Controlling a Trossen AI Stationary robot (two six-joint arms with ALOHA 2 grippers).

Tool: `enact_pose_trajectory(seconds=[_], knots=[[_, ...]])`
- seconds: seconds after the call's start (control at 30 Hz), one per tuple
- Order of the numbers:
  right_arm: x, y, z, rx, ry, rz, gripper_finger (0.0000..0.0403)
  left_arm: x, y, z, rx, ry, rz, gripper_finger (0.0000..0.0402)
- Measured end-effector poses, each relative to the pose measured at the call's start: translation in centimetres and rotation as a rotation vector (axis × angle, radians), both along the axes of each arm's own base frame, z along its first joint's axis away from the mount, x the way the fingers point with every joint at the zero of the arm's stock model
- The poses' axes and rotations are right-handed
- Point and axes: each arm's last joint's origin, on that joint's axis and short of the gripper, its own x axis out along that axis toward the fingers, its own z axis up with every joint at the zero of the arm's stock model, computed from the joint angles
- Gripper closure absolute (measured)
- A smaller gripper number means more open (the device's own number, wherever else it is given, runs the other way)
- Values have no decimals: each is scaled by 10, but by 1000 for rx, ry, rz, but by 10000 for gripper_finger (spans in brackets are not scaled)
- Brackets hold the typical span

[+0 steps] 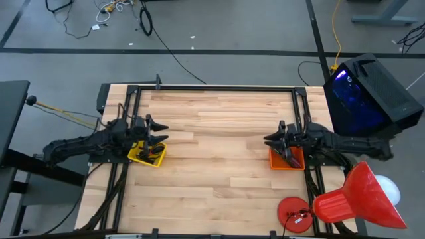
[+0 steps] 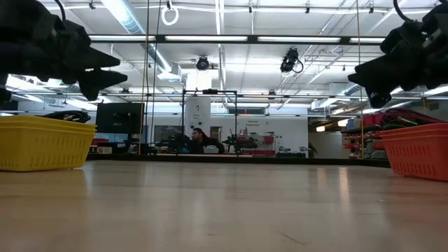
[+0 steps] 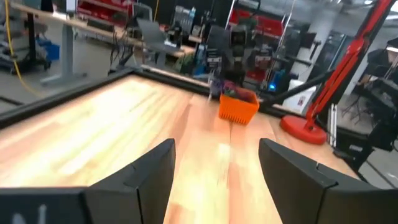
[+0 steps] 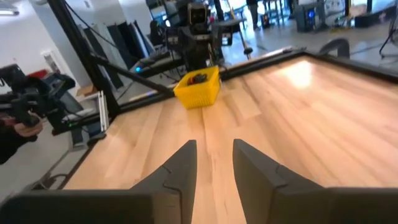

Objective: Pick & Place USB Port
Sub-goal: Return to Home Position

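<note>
A yellow basket (image 1: 147, 155) stands on the table's left side, with dark items inside; it also shows in the low view (image 2: 42, 142) and the right wrist view (image 4: 198, 88). An orange basket (image 1: 287, 159) stands on the right side, seen as well in the low view (image 2: 418, 149) and the left wrist view (image 3: 239, 107). My left gripper (image 1: 159, 133) hovers open above the yellow basket, pointing toward the table's right. My right gripper (image 1: 271, 139) hovers open above the orange basket's left rim, pointing left. Neither holds anything. No USB port can be made out.
Bare wooden table top (image 1: 219, 139) lies between the two baskets. A black frame (image 1: 212, 87) runs along the table's edges. A red lamp stand (image 1: 345, 199) and its round base (image 1: 295, 214) sit at the near right corner. A person's hand (image 4: 18, 130) shows beyond the table.
</note>
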Motion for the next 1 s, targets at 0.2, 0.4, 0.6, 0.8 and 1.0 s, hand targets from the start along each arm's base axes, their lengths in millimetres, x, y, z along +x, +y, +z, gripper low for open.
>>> enact_pose_trajectory(seconds=[0.2,0.4,0.6,0.8,1.0], knots=[[4,1,-5,8,64,1,299,0,0,-1,-28,9,0,165],[5,1,-7,43,83,-2,298,0,0,-1,-27,9,0,165],[5,1,-7,41,83,-1,297,0,0,-1,-27,8,0,165],[5,1,-7,43,82,-2,297,0,0,-1,-27,8,0,165],[5,1,-7,43,82,-2,297,0,0,-1,-27,8,0,165]])
